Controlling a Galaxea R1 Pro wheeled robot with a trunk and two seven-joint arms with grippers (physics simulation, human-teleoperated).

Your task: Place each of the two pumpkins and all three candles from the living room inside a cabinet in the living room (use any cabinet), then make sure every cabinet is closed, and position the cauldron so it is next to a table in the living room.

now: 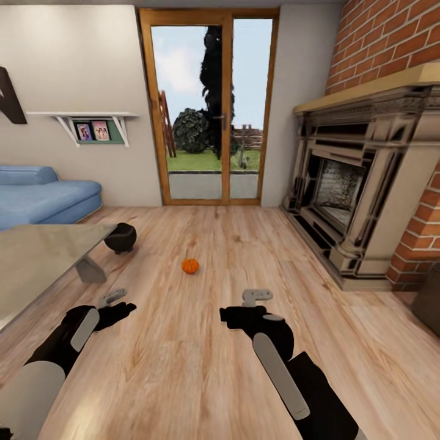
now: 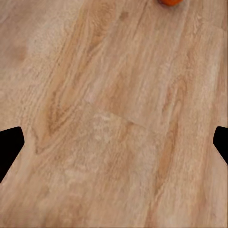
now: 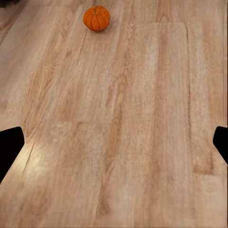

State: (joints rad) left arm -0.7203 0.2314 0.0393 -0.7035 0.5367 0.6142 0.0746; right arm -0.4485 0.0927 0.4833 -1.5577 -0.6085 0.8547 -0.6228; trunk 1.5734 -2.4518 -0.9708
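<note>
One pumpkin [image 1: 190, 266] ahead of the right gripper [image 1: 255, 297], well apart. Both grippers spread open, empty, left gripper [image 1: 113, 297] likewise, probably readied for pickup.

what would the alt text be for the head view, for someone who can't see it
A small orange pumpkin sits on the wooden floor ahead of the robot's two open, empty grippers. A black cauldron sits on the floor by the grey table at left; a fireplace stands at right.
</note>
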